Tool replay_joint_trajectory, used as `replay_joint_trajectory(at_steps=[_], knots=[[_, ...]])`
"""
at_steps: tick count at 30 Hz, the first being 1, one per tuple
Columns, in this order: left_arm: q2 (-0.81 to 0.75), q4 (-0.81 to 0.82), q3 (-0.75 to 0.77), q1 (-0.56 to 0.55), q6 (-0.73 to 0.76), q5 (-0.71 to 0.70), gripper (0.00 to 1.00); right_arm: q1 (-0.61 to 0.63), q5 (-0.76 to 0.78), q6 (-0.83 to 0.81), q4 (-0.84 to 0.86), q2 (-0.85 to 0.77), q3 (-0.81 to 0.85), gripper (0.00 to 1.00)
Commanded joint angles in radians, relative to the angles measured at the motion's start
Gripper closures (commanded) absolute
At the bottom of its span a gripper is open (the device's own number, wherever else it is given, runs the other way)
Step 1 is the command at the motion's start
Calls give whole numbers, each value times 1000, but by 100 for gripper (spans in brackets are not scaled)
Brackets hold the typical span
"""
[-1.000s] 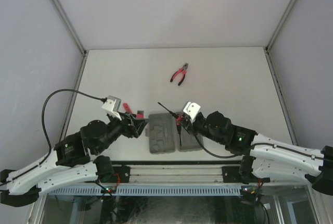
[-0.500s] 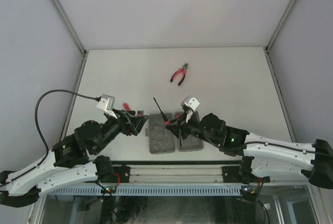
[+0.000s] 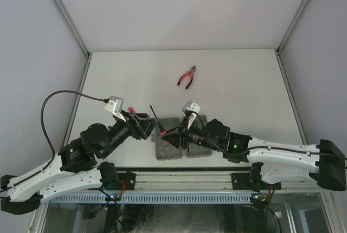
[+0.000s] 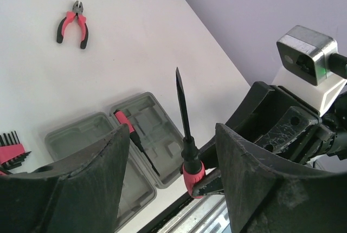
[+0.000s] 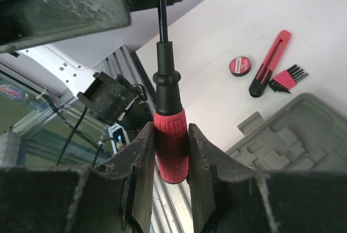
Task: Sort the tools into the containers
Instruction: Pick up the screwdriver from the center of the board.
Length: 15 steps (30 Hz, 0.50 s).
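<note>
Inside a booth of pale lilac walls (image 3: pixel 179 11) and aluminium corner posts (image 3: pixel 64 13), two robot arms reach over a matte white bench (image 3: pixel 233 81). At left, the left tool (image 3: pixel 145 128) stands with its jaws spread wide and nothing gripped. Near it a red-handled set of black keys (image 4: pixel 10 147), a red-and-black utility knife (image 5: pixel 269 62) and a small round red disc (image 5: pixel 239 66) lie together on the bench beside the case. The grey tool case (image 3: pixel 167 150) lies opened flat near the bench's front rail (image 3: pixel 179 178), with a short red-black driver (image 4: pixel 126 122) seated in a moulded slot of one half. Above the case, the right tool (image 3: pixel 172 135) is clenched on the red grip of the long thin screwdriver (image 3: pixel 156 118), whose shaft is clear of the bench and tilted toward the left tool. The red-handled pliers (image 3: pixel 187 76) lie alone, well apart on the far middle of the bench.
</note>
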Motion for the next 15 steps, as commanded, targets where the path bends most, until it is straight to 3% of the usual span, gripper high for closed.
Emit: replay_joint_trajectory(at_steps=[1,15], knots=[[18,71,12,-1,-11,30,34,20,-34,32,85,-1,60,100],[8,87,11,-2,-22,44,59,40,-28,-18,44,9,58,100]])
